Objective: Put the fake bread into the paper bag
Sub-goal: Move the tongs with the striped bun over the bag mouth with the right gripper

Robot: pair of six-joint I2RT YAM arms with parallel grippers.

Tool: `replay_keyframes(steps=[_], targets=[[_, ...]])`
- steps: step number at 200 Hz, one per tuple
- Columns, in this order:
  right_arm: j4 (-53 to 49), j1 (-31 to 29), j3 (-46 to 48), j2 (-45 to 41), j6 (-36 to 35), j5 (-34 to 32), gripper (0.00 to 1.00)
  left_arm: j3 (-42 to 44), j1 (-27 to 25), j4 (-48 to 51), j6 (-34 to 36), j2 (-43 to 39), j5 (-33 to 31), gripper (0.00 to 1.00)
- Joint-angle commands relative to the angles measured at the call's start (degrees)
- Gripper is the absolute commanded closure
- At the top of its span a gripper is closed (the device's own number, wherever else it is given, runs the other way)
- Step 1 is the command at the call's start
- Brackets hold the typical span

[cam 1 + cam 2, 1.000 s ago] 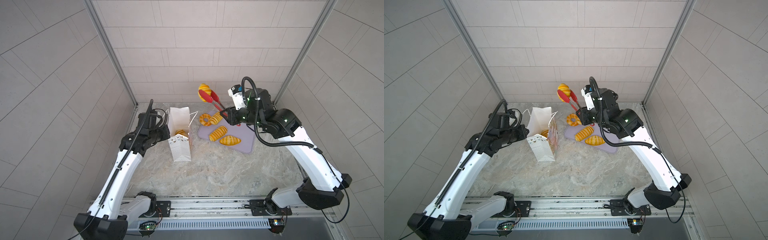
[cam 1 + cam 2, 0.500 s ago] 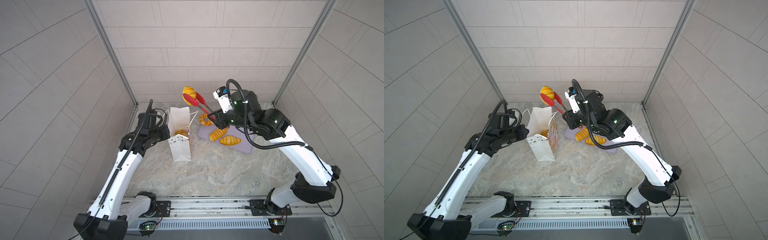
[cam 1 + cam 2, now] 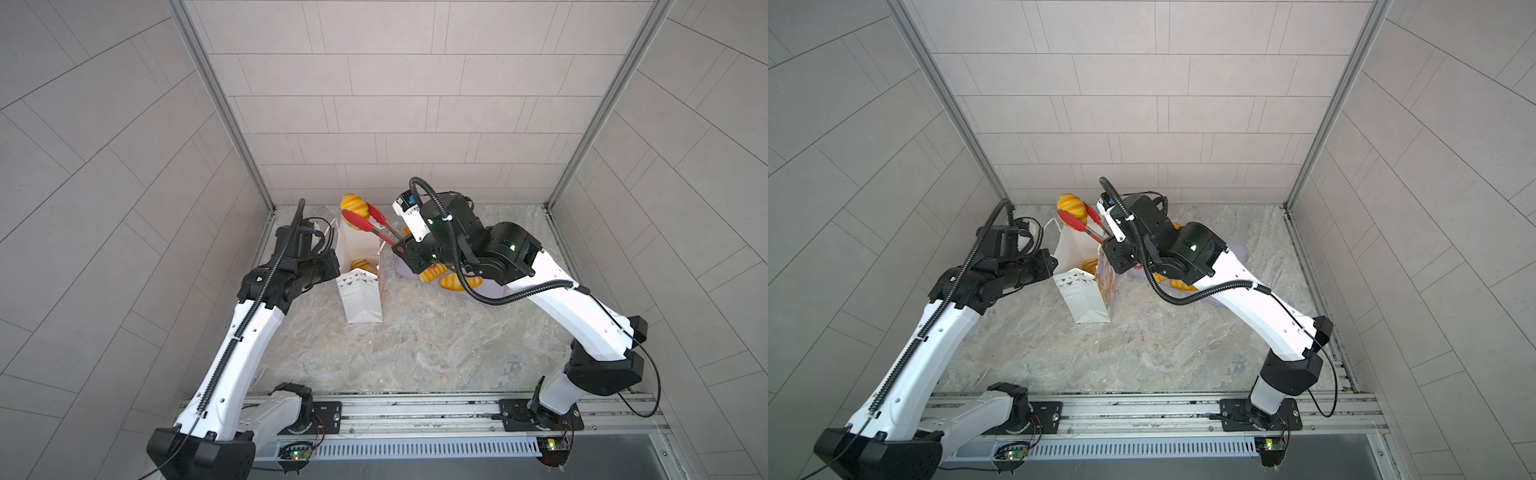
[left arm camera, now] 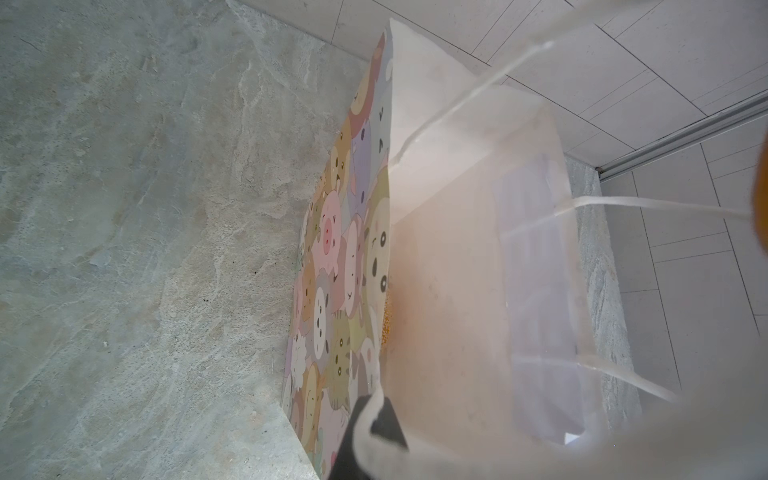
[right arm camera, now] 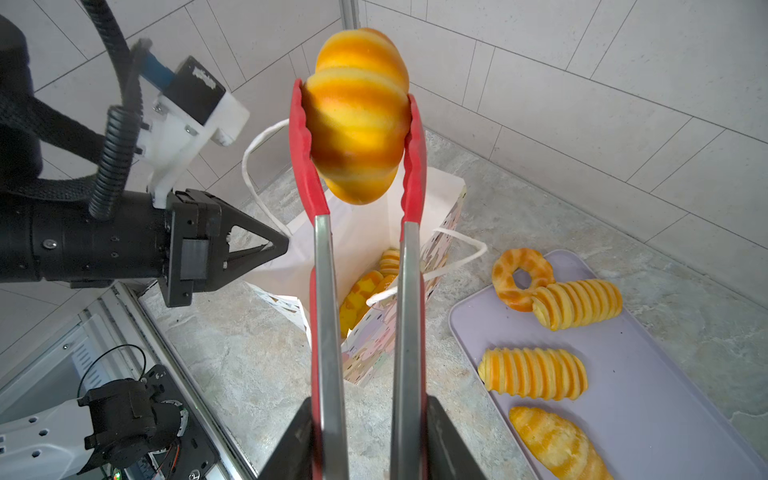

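Note:
The white paper bag (image 3: 360,297) (image 3: 1086,299) stands open on the stone table. My left gripper (image 5: 279,245) (image 4: 376,419) is shut on its rim at the left side. Two fake bread pieces (image 5: 365,286) lie inside it. My right gripper (image 5: 365,415) (image 3: 401,246) is shut on the handles of the red-tipped tongs (image 5: 326,291). The tongs pinch a striped golden loaf (image 5: 359,116) (image 3: 354,205) (image 3: 1071,203) high over the bag's mouth, toward its back edge. A ring (image 5: 521,274) and three oblong loaves (image 5: 534,374) lie on the tray.
The flat lilac tray (image 5: 665,374) lies on the table just right of the bag, partly under my right arm. The bag's string handles (image 5: 257,166) stick up and out. The tiled back wall stands close behind the bag.
My right arm has swung left with the tongs and loaf, from above the tray to above the bag's mouth. The left arm and the bag have stayed put.

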State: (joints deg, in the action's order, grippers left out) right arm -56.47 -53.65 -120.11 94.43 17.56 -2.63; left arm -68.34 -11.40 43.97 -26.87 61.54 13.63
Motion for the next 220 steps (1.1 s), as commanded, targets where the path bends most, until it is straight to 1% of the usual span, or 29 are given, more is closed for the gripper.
replay_keyframes(steps=[1,154,181,220], targets=[[0.5,-0.6,-1.5,0.4,-0.9,-2.7,0.62,0.1,-0.2,0.1,-0.2,-1.1,-0.4,0.91],[-1.0,-2.1,3.1,1.9,-1.5,-3.6,0.6,0.2,-0.3,0.0,-0.3,-1.1,-0.3,0.91],[-0.9,-2.2,3.5,1.7,-1.5,-3.7,0.58,0.2,-0.2,0.0,-0.2,-1.0,-0.3,0.91],[-0.7,-2.2,3.6,1.5,-1.4,-3.8,0.52,0.2,-0.2,-0.1,-0.2,-1.1,-0.3,0.91]])
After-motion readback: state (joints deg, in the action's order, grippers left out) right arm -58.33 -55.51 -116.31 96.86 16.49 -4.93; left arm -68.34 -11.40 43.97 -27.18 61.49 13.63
